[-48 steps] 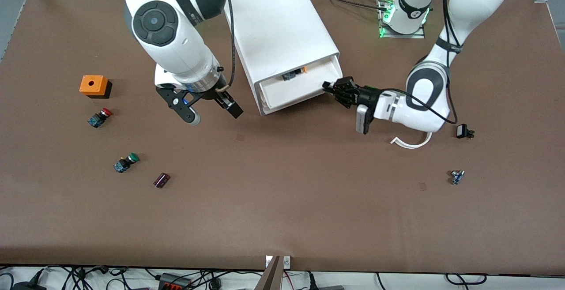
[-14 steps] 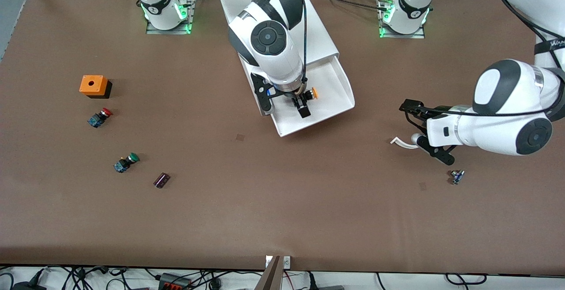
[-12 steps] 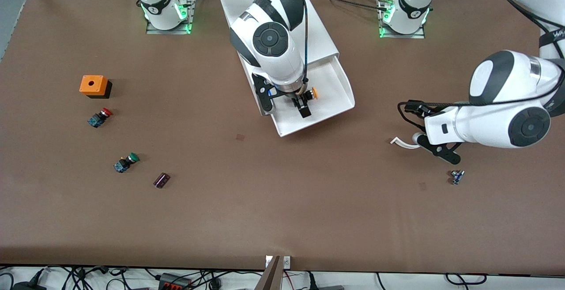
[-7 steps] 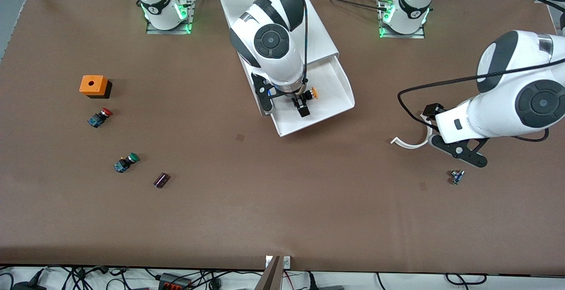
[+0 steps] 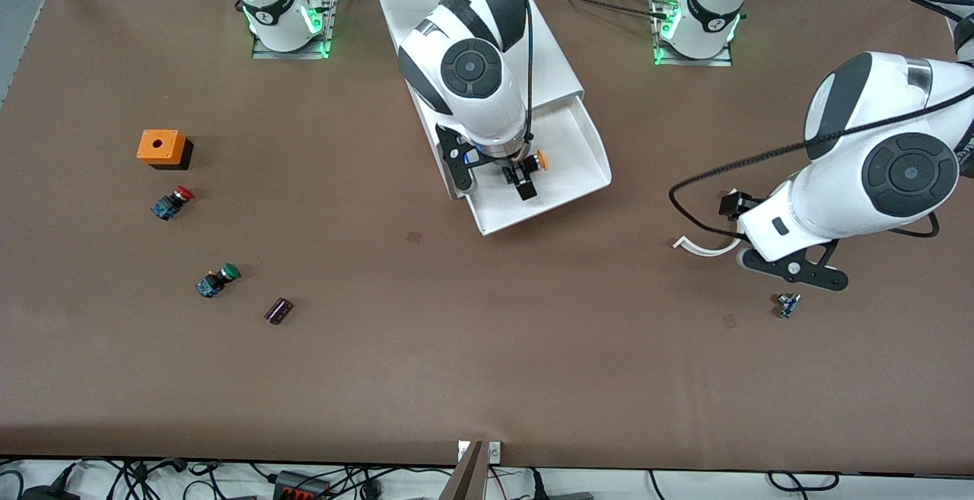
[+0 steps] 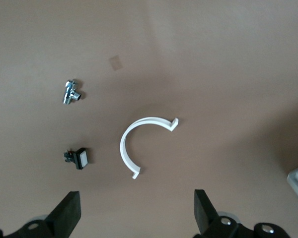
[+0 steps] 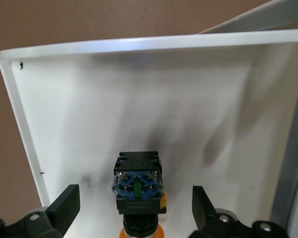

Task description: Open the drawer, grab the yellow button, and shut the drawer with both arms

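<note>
1. The desk (image 5: 487,348) carries a white cabinet (image 5: 487,36) between the two arms' bases, and loose parts at both ends.
2. The drawer (image 5: 586,180), the cabinet's uppermost, stands pulled well out, so I judge the opening step done; taking the button and closing the drawer are left.
3. The right tool (image 5: 494,180) hangs low over the open drawer with its fingers (image 7: 64,203) spread wide apart and clamped on nothing.
4. The left tool (image 5: 791,272) hovers over the desk toward the left arm's end, jaws wide apart and empty; this arm is still moving.
5. Below the left tool lie a white curved clip (image 6: 141,144), a small black part (image 6: 78,157) and a small metal fitting (image 6: 70,92), all untouched.
6. The button (image 7: 138,191) lies on its side on the drawer floor, between the right tool's spread fingers, its orange-yellow cap toward the wrist. It is not yet gripped; closing the fingers on it looks like the next move.
</note>
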